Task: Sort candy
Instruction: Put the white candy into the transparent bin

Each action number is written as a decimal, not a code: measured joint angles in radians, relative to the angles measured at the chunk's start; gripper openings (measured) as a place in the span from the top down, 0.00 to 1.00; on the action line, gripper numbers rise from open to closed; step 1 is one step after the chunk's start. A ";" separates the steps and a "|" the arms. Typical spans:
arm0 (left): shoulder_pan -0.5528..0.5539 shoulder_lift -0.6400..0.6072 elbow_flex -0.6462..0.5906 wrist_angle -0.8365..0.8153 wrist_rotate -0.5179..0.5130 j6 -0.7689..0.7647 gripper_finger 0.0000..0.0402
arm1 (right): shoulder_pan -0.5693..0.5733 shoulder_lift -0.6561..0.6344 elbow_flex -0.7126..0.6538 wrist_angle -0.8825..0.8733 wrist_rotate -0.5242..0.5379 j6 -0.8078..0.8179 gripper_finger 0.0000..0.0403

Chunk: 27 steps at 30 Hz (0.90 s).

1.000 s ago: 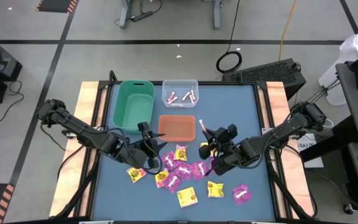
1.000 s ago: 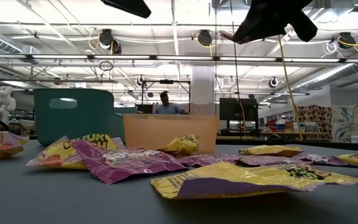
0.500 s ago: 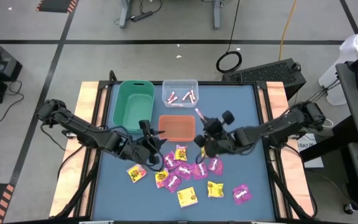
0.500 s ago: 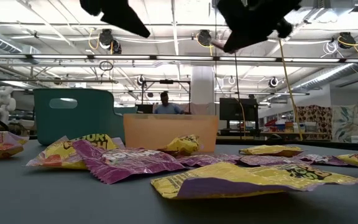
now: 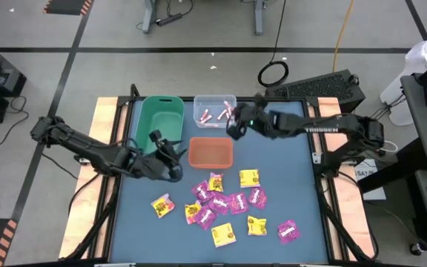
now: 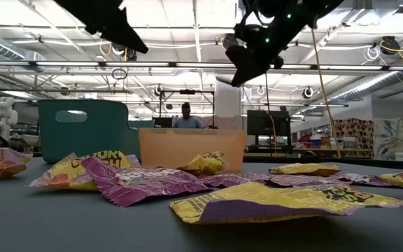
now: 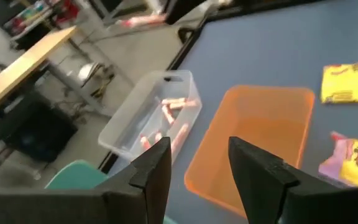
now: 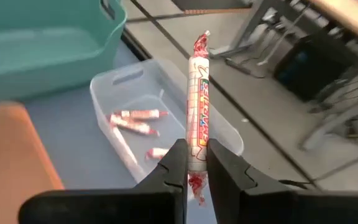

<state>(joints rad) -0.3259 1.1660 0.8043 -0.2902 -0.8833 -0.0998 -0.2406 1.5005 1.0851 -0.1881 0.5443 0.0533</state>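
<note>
Candy stick (image 8: 197,106) sits pinched in my right gripper (image 8: 195,163) over the clear bin (image 8: 127,84); released early, it could bounce outside. Left gripper (image 7: 197,163) hangs parted, empty.

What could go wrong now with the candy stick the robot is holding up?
1. The right gripper pinches the candy stick only near its lower end, so it might tip or slip out before release.
2. The gripper hangs near the edge of the clear bin, so the stick may land on the table instead.
3. The left gripper, open and empty, hangs beside the orange bin and might bump it.
</note>
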 joint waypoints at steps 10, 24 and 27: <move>0.012 -0.135 -0.107 0.186 0.134 0.106 0.59 | -0.248 0.090 0.000 0.131 -0.278 0.080 0.92; 0.024 -0.131 -0.107 0.200 0.139 0.097 0.59 | -0.336 0.299 0.001 0.249 -0.416 -0.004 0.90; 0.025 -0.131 -0.107 0.200 0.139 0.097 0.59 | -0.336 0.314 0.001 0.258 -0.416 -0.007 0.89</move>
<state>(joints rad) -0.3004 1.0348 0.6975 -0.0906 -0.7439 -0.0029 -0.5766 1.8146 1.0859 0.0703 0.1280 0.0465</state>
